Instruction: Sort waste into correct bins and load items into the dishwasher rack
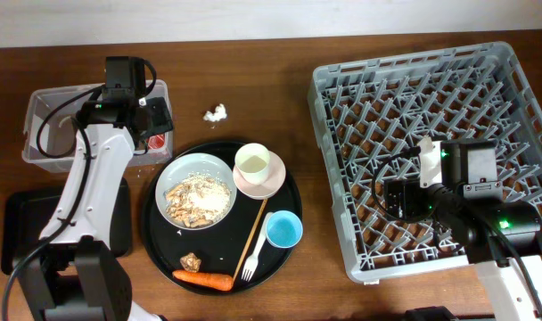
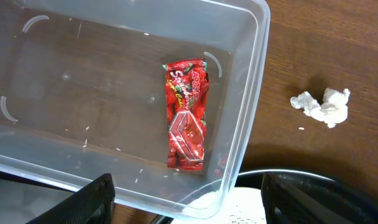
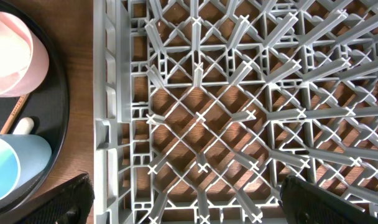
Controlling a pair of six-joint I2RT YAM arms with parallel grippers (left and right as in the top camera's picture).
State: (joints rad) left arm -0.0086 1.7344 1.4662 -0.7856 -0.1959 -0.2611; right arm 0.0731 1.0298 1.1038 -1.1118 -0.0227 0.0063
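Observation:
The red snack wrapper (image 2: 188, 115) lies inside the clear tub (image 2: 245, 112), which stands at the far left in the overhead view (image 1: 39, 111). My left gripper (image 2: 186, 202) is open and empty above the tub's near corner. The crumpled white tissue (image 1: 216, 113) lies on the table, and it also shows in the left wrist view (image 2: 322, 106). On the round black tray (image 1: 155, 234) are the pale green bowl with rice scraps (image 1: 196, 191), cream cup (image 1: 252, 162) on the pink bowl (image 1: 271, 183), blue cup (image 1: 283, 228), chopsticks (image 1: 253, 234), fork (image 1: 250, 260), carrot (image 1: 202, 279) and brown lump (image 1: 192, 262). My right gripper (image 3: 186, 205) is open and empty over the grey rack (image 1: 521, 80).
The shallow black rectangular tray (image 1: 21, 223) lies at the front left, partly under my left arm. The rack (image 3: 239, 106) fills the right wrist view, with the pink bowl (image 3: 12, 56) and blue cup (image 3: 15, 168) at its left edge.

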